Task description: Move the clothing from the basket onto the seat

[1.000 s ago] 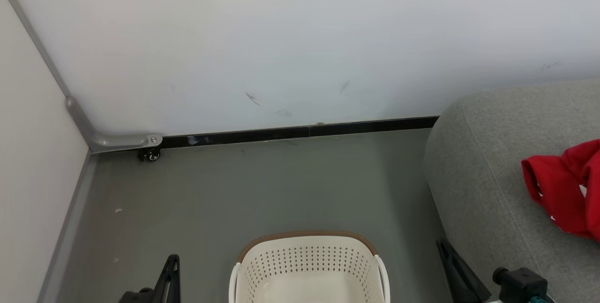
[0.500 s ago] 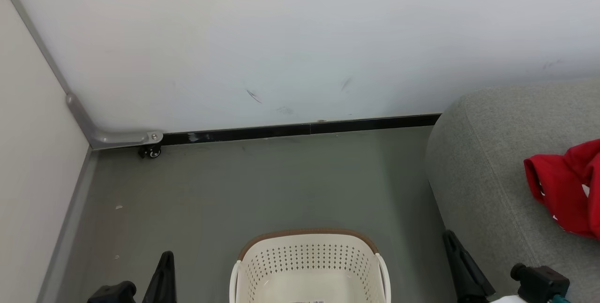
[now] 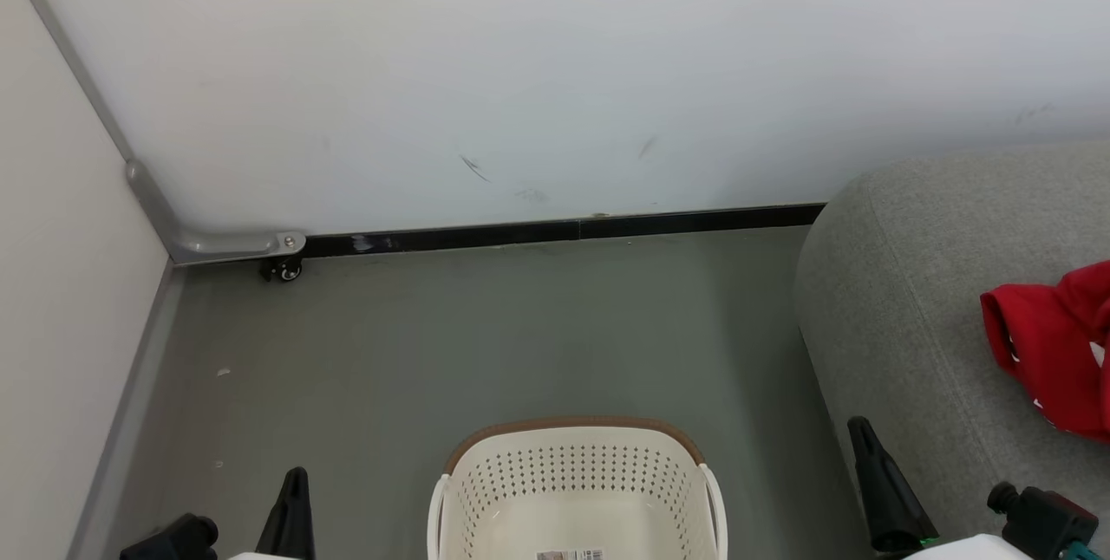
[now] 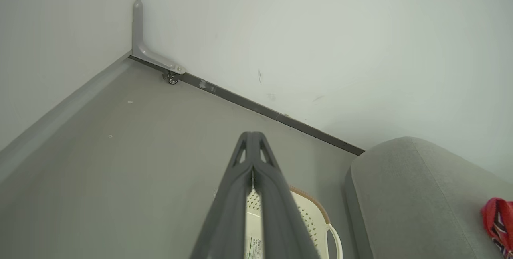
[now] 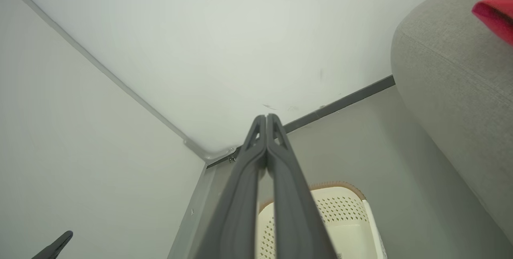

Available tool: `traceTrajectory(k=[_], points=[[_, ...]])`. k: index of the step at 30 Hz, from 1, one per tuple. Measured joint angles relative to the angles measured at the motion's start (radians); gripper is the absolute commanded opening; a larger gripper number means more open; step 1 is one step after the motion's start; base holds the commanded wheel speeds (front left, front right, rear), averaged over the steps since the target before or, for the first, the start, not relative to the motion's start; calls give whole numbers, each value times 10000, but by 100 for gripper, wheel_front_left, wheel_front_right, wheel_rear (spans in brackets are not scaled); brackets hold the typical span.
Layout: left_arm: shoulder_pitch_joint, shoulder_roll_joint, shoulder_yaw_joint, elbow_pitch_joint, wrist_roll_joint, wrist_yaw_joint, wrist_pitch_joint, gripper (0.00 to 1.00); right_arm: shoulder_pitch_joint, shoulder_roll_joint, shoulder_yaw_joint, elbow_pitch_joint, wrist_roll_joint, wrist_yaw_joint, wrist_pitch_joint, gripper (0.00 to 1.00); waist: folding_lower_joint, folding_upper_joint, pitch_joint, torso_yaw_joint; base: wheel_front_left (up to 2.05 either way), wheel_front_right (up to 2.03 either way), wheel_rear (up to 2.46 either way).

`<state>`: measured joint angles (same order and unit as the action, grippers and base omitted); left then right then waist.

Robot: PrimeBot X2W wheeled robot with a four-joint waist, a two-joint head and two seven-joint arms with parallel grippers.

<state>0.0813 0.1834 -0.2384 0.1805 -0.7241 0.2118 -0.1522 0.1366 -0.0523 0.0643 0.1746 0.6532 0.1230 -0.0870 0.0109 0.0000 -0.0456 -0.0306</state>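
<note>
left claw [image 3: 296, 475] pressed together, low at the left of the basket [image 3: 572, 426]. right claw [image 3: 858, 426] pressed together too, between basket and seat [image 3: 902, 300]. red clothing [image 3: 1045, 352] lying on the seat, well apart from the basket on the floor [image 3: 434, 343].

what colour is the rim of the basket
The basket rim is brown, the rest cream-white; it shows best in the head view.

Red clothing [image 3: 1054, 343] lies on the seat [image 3: 902, 300]; the basket [image 3: 572, 473] stands on the floor [image 3: 451, 343] nearby
</note>
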Motion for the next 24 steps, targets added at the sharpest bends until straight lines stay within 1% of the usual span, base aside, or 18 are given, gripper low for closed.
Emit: traceTrajectory(k=[4,5,9,14,18,24], points=[[-7,-44,159,-4,-516,-150,121,0,-90,-59,-48,25,623,0,69,0,35,0,-12,19,0,0,0],[-7,-44,159,-4,-516,-150,121,0,-90,-59,-48,25,623,0,69,0,35,0,-12,19,0,0,0],[-16,-100,324,-6,-1055,-336,228,0,-191,-107,-121,36,1239,0,123,0,57,0,-21,37,0,0,0],[-48,-196,539,-4,-1720,-552,441,0,-210,-155,-196,123,2013,0,215,0,65,0,-19,60,0,0,0],[-59,-276,683,6,-2265,-744,562,0,-407,-190,-232,178,2635,0,274,0,57,0,-1,78,0,0,0],[-185,-345,930,67,-3064,-995,765,0,-593,-238,-278,255,3555,0,405,0,9,0,56,104,0,0,0]])
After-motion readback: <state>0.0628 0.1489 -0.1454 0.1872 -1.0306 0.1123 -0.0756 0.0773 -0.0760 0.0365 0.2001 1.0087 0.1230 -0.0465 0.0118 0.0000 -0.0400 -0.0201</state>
